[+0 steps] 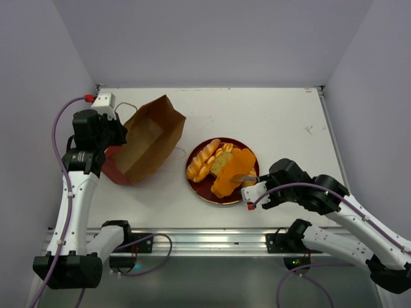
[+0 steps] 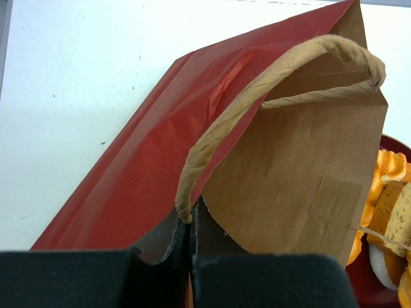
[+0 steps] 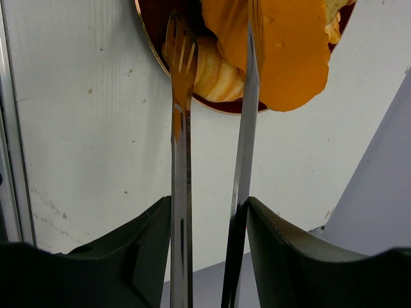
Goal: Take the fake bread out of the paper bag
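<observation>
On the table [image 1: 282, 122], the fake bread [image 1: 218, 167] is lying heaped on a round dark-red plate [image 1: 204, 192] near the middle. The paper bag [image 1: 151, 138] is sitting well to its left, tipped so that its brown inside is facing the overhead camera. No bread is showing in the part of the bag that can be seen, so the emptying looks done or nearly so. The left gripper [image 2: 191, 244] is pinching the bag's rim, its black pads closed tight on the paper right at the root of the cord handle [image 2: 257, 96]. The right gripper [image 3: 214, 58], fitted with long metal fork-like blades, is hanging over the near edge of the plate. Its blades are standing apart and nothing is clamped between them, and one blade is crossing over the flat orange slab [image 1: 228, 181], which is resting on the other pieces and jutting past the rim. The breads are probably light, rigid and rather smooth, so thin metal blades are likely to slip on them. The ridged loaves would be best taken across their narrow middle, where the grooves give some purchase, and the slab by its thin edge. The bag is thin and easily creased or torn, so a firm hold at the reinforced rim beside the handle is looking like the sensible place.
</observation>
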Action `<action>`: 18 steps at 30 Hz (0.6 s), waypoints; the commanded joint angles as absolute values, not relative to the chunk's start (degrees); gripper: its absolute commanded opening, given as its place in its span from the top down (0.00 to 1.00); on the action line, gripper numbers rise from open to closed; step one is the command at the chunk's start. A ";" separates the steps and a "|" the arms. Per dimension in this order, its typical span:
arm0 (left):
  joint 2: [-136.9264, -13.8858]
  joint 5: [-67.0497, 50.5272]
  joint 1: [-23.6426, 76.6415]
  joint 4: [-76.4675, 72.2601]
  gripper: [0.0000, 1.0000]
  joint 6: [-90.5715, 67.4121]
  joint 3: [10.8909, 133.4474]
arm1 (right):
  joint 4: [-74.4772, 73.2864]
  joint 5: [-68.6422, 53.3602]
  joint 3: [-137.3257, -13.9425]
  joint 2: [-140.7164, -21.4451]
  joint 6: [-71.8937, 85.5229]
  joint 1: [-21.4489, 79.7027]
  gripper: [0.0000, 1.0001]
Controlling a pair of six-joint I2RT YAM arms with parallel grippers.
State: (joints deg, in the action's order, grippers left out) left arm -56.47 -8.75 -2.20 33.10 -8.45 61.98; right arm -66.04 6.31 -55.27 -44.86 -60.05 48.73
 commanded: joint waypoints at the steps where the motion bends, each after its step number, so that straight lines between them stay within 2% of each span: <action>1: -56.60 -9.32 -2.64 32.52 1.00 -9.40 62.67 | -66.97 4.92 -55.81 -44.12 -60.03 48.69 0.48; 7: -56.69 -9.40 -2.64 32.78 1.00 -9.40 63.02 | -66.88 4.84 -54.75 -43.24 -59.94 48.60 0.47; 18: -56.87 -10.37 -2.64 33.22 1.00 -9.58 63.63 | -68.11 2.11 -61.17 -43.33 -58.98 47.99 0.48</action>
